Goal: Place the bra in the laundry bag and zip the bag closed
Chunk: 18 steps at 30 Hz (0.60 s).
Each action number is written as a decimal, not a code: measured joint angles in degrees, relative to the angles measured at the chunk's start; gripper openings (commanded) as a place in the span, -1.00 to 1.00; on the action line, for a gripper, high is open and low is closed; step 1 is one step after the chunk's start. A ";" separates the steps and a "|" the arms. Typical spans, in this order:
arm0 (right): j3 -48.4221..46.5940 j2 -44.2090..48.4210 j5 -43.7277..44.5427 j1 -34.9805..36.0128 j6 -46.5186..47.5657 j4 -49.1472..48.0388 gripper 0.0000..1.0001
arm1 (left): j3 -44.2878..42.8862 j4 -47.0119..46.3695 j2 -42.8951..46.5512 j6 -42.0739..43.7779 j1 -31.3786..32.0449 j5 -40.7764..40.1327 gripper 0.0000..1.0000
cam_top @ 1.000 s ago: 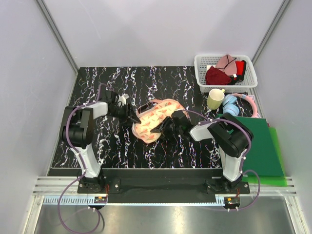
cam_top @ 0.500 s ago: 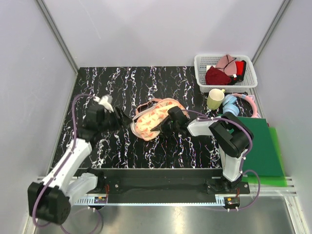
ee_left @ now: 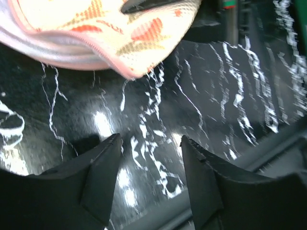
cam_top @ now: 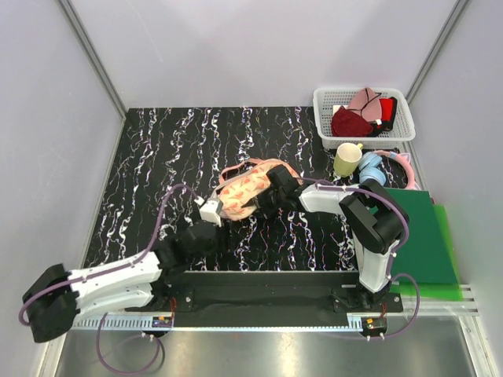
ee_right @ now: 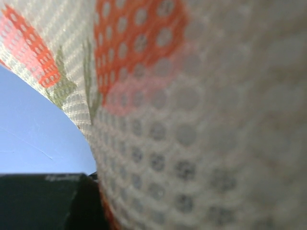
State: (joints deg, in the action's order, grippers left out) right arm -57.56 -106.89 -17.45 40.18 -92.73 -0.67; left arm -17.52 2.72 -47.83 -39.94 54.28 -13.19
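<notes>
The left gripper (ee_left: 149, 143) hangs low over the black marbled table (cam_top: 157, 157), its fingers (ee_left: 98, 177) spread apart with nothing between them. Just beyond their tips lies the near end of the speckled peach laundry bag (cam_top: 245, 182), its pink zip edge turned toward them. The right gripper (cam_top: 261, 201) is pressed against the bag's far side (mesh fills most of its wrist view), and I cannot tell whether those fingers are pinching the fabric.
</notes>
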 measured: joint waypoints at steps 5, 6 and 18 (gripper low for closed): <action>-1.29 0.00 -0.15 0.00 -1.29 3.72 -0.42 | -0.37 -8.41 -10.99 2.58 2.34 -6.93 0.34; -1.29 0.00 -0.17 0.02 -1.62 4.09 -0.43 | -0.63 -9.44 -12.98 2.91 2.40 -8.02 0.30; -2.54 0.00 -0.20 0.02 -3.41 7.32 -0.43 | -2.40 -19.67 -22.27 3.72 2.40 -15.61 -0.07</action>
State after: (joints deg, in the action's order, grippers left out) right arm -60.10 -106.89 -17.65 40.21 -96.14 6.66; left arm -19.92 -16.95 -70.11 -36.23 56.69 -28.80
